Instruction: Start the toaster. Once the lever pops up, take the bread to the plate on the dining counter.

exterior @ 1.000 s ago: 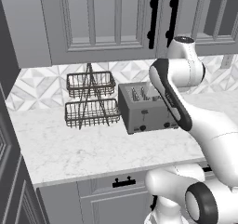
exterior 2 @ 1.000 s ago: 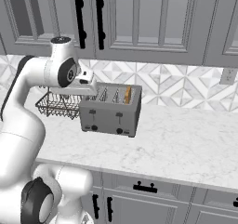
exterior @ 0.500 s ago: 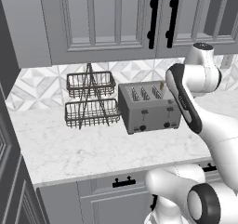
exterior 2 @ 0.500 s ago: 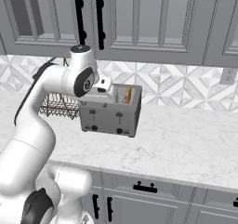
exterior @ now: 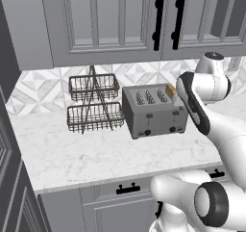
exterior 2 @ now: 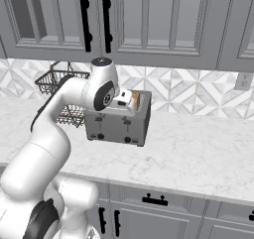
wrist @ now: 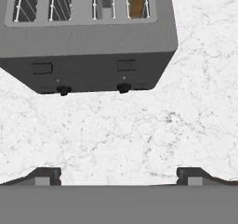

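Note:
The grey toaster stands on the marble counter. A tan slice of bread sits in its rightmost slot. My gripper hangs open and empty above the counter. It is just in front of the toaster's right half and faces down at its front. The front carries two lever slots and small black knobs. In the right base view my hand partly covers the toaster's top. The plate and the dining counter are out of view.
A black two-tier wire basket rack stands left of the toaster. Grey wall cabinets with black handles hang above. Bare marble counter stretches to the toaster's right, with a wall outlet behind.
The arm has swung away from over the toaster toward its right front, uncovering the slots. The jaws have widened a little.

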You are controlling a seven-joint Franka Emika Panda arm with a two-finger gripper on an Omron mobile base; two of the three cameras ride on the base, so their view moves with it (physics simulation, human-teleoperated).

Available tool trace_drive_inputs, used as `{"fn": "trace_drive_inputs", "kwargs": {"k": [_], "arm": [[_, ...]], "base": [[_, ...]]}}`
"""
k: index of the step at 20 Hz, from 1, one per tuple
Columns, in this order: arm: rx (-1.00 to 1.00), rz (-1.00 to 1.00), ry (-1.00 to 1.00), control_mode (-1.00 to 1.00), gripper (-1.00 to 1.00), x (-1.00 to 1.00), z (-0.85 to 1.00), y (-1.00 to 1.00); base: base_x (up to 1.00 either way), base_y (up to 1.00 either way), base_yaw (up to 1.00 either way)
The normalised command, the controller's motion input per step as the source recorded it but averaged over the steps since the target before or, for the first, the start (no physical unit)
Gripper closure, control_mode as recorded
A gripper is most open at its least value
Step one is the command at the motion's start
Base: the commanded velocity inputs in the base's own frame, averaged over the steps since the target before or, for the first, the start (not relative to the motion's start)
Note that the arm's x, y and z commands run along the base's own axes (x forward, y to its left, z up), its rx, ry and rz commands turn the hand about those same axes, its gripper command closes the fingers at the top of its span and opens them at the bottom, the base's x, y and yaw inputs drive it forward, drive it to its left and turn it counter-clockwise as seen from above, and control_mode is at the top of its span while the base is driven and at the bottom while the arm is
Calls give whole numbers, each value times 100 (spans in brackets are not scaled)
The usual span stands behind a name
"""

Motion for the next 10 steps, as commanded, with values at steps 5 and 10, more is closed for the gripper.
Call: {"fn": "trace_drive_inputs", "kwargs": {"k": [5, 10], "arm": [[0, 0, -1, -100, -100, 51, -32, -2], [2, 0, -4, -100, -100, 46, -32, 0]], "base": [[0, 0, 0], [0, 0, 0]]}}
